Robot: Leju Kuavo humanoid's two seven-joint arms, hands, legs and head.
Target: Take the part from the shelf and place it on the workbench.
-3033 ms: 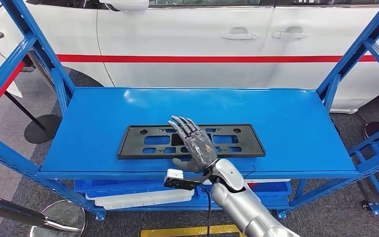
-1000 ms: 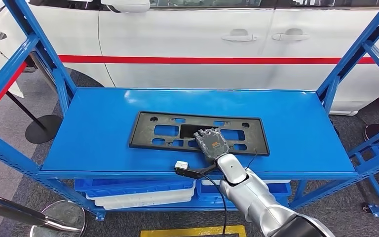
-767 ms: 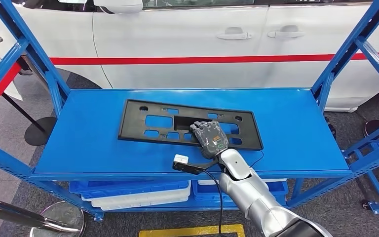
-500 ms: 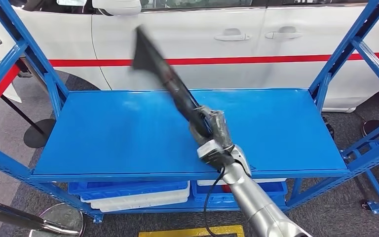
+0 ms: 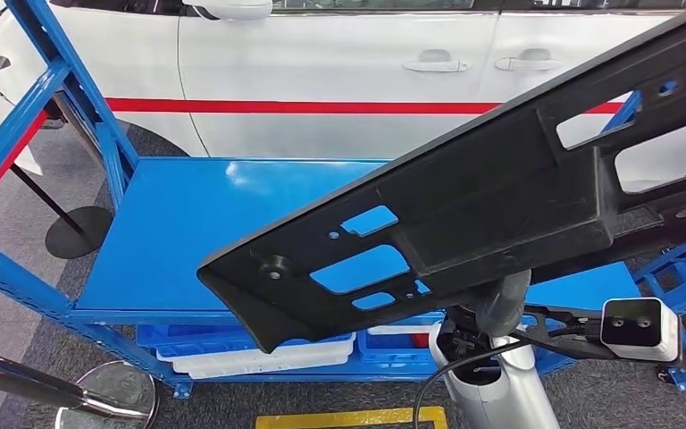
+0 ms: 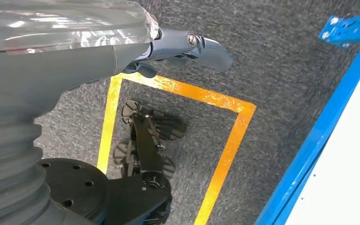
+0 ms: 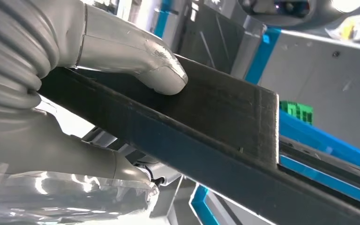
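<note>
The black plastic part (image 5: 500, 188), a long flat frame with rectangular cut-outs, hangs tilted in the air close to the head camera, its low end at the left and its high end at the upper right. My right arm (image 5: 491, 313) rises under it, and the part hides the hand there. In the right wrist view my right hand (image 7: 122, 47) grips the part (image 7: 206, 126), with the thumb (image 7: 145, 56) pressed on its flat face. The blue shelf top (image 5: 188, 223) lies bare beneath. My left hand (image 6: 187, 44) hangs over the floor and holds nothing.
Blue uprights (image 5: 62, 98) frame the shelf on both sides. A white car (image 5: 339, 71) with a red stripe stands right behind it. Blue and white trays (image 5: 259, 353) sit on the lower level. A black stanchion base (image 5: 79, 231) stands at the left, and yellow floor tape (image 6: 225, 140) marks the carpet.
My right hand closed on the part, lifted it off the shelf and swung it up and right, close to the head camera. The shelf top is now bare.
</note>
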